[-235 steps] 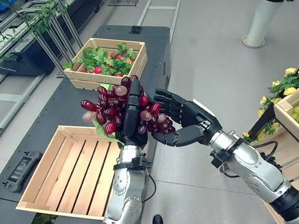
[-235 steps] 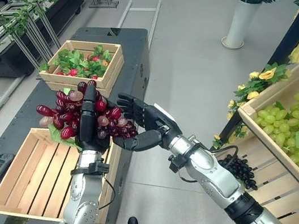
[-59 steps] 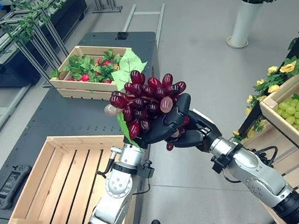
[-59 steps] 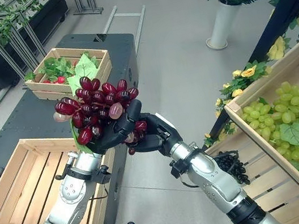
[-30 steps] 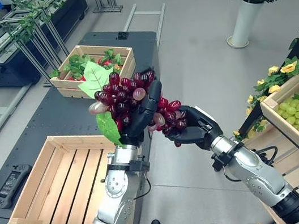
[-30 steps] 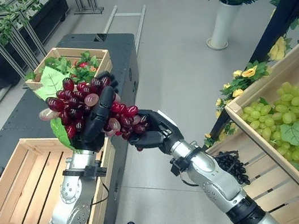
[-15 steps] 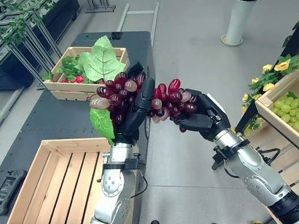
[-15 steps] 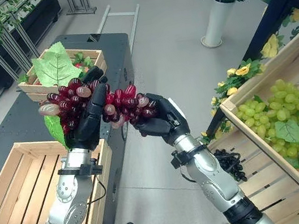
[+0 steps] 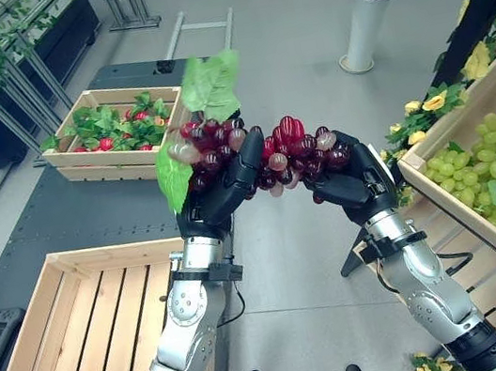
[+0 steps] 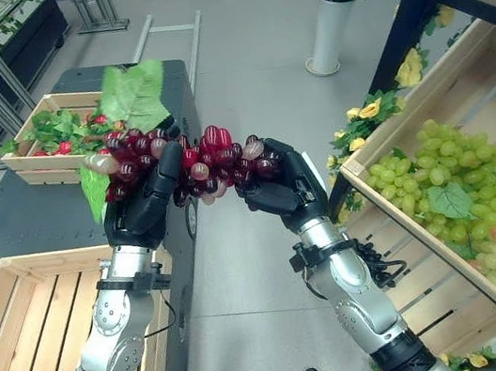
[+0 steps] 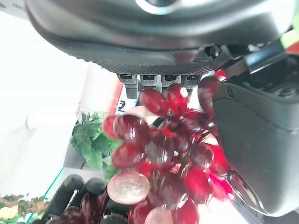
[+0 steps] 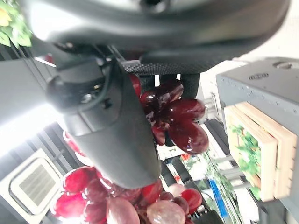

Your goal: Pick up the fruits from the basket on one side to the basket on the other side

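Both the left hand (image 9: 216, 195) and right hand (image 9: 355, 188) are clasping the red grape bunch (image 9: 257, 151) in mid-air; the wooden crates on the right are awaiting it.

Both arms raised, left hand (image 9: 216, 195) and right hand (image 9: 355, 188) facing, fingers curled inward.

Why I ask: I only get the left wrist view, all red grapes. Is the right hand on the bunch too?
Observer: Yes. The right hand has its fingers curled round one end of the red grape bunch, and the left hand grips the other.
Operator: Where's the empty crate?
Observer: The empty wooden crate sits lower, on the robot's left.
Operator: What's on the right?
Observer: Green grapes in a slanted bin.
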Available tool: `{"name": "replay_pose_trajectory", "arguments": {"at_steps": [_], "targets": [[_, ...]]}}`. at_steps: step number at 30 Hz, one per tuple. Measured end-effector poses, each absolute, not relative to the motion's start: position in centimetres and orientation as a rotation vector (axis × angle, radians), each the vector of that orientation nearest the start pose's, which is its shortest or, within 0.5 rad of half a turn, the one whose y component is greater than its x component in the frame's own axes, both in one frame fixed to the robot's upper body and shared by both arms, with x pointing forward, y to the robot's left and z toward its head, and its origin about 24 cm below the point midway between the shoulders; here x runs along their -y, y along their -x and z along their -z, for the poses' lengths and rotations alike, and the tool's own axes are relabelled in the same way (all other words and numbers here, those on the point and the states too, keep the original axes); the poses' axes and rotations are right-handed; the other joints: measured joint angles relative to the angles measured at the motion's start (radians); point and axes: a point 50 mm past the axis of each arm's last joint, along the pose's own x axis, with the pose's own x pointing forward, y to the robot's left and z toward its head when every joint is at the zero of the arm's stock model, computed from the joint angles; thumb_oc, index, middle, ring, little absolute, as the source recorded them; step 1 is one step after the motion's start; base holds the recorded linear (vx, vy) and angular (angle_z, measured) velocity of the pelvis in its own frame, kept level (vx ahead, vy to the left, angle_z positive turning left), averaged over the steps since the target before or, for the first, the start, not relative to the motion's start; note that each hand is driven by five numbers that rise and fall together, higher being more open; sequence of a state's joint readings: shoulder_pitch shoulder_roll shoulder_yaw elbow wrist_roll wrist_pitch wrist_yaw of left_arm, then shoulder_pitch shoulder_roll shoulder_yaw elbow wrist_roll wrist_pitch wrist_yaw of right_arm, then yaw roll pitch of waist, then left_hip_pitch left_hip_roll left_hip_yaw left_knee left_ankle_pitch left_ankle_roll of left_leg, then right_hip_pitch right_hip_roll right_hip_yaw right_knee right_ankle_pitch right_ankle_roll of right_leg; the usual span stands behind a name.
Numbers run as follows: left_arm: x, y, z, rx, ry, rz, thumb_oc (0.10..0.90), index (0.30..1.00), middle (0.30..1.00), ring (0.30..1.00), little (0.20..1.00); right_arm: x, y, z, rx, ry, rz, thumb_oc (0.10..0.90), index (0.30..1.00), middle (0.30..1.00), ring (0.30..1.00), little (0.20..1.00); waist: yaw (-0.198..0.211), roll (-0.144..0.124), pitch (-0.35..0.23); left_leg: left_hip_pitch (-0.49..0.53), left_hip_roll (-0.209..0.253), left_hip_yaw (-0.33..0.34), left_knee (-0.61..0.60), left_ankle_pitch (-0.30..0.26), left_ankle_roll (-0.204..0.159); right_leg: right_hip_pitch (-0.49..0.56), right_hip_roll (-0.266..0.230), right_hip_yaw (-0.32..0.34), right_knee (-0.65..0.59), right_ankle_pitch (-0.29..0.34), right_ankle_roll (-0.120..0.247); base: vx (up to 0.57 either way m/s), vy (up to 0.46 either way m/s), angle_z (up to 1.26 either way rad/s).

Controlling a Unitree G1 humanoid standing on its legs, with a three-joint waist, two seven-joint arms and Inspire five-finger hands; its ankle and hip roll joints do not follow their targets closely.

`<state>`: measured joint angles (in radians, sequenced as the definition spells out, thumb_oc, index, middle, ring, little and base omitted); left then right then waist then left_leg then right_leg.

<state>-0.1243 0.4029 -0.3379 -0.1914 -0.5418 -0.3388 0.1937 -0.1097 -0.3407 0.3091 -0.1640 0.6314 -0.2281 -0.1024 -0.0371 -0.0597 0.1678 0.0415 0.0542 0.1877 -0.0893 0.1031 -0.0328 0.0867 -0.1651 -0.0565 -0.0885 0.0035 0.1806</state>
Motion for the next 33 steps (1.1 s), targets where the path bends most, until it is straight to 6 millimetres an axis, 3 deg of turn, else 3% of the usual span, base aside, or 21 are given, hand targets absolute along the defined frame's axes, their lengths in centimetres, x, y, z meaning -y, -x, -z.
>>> {"name": "replay_pose_trajectory", "arguments": {"at_steps": [6, 11, 16, 23, 33], "targets": [[-14.0, -25.3, -12.7, 0.440, 0.263, 0.210, 0.800, 0.900, 0.900, 0.900, 0.900, 15.1, -25.3, -10.5, 0.305, -0.368, -0.159, 0.400, 0.300, 0.300, 0.300, 0.300, -0.004, 0.000, 0.000, 0.001, 0.002, 0.011, 0.000, -0.006, -0.002, -0.021, 0.002, 0.025, 0.000, 0.014, -0.001, 0.00, -0.014, -0.22], [-14.2, -25.3, -12.8, 0.445, 0.266, 0.202, 0.800, 0.900, 0.900, 0.900, 0.900, 16.5, -24.4, -9.1, 0.257, -0.373, -0.076, 0.400, 0.300, 0.300, 0.300, 0.300, -0.032, 0.000, 0.000, 0.005, 0.009, 0.022, 0.000, -0.008, -0.004, -0.025, 0.009, 0.037, 0.000, 0.017, -0.003, 0.00, -0.014, -0.07], [-14.2, -25.3, -12.8, 0.438, 0.287, 0.202, 0.800, 0.900, 0.900, 0.900, 0.900, 16.6, -23.9, -8.5, 0.241, -0.394, -0.058, 0.400, 0.300, 0.300, 0.300, 0.300, -0.059, 0.001, 0.000, 0.020, 0.026, 0.042, 0.000, -0.015, -0.014, -0.030, 0.024, 0.052, 0.000, 0.025, -0.012, 0.00, -0.030, -0.21], [-14.0, -25.3, -12.6, 0.427, 0.309, 0.212, 0.800, 0.900, 0.900, 0.900, 0.900, 16.5, -23.7, -7.8, 0.234, -0.419, -0.058, 0.400, 0.300, 0.300, 0.300, 0.300, -0.058, 0.009, -0.017, 0.018, 0.030, 0.041, 0.000, -0.017, -0.017, -0.042, 0.029, 0.055, 0.000, 0.028, -0.016, -0.01, -0.025, -0.05], [-14.4, -24.7, -11.8, 0.440, 0.342, 0.185, 0.800, 0.900, 0.900, 0.900, 0.900, 16.9, -23.4, -2.5, 0.032, -0.521, -0.031, 0.400, 0.300, 0.300, 0.300, 0.300, -0.053, 0.018, -0.047, -0.031, 0.031, 0.037, 0.001, -0.011, -0.018, -0.095, 0.031, 0.051, 0.007, 0.031, -0.017, -0.07, -0.042, 0.00]]}}
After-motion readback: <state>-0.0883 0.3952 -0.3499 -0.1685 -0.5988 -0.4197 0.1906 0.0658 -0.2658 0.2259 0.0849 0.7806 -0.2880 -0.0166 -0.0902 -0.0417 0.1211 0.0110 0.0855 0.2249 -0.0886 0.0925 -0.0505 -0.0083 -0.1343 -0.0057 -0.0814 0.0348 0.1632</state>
